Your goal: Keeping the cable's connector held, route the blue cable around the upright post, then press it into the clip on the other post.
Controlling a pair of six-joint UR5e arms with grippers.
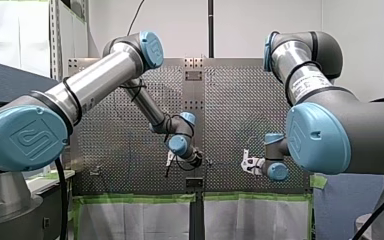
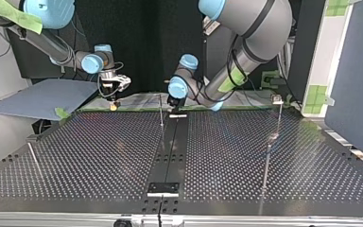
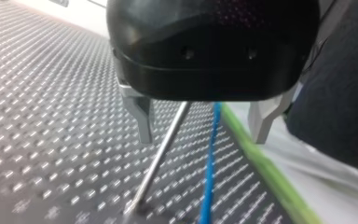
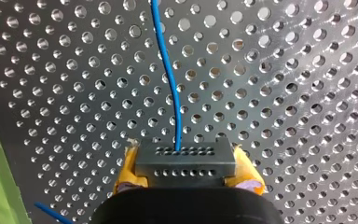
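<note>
my right tool [image 4: 186, 176] grips the connector [image 4: 185, 157] while my left tool [image 3: 203, 127], open, straddles blue cable [image 3: 209, 172] and post [image 3: 161, 154], so closing may pinch both.

A white wall [image 1: 180, 25] stands beyond the perforated table [image 2: 99, 151], a blue-grey partition [image 2: 357, 71] at the top view's right.

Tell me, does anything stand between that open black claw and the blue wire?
Nothing visible lies across it: the blue cable runs ahead of my left gripper, within its open gap. The upright post shows in that gap, beside the cable, toward one finger; how near, I cannot tell.
</note>
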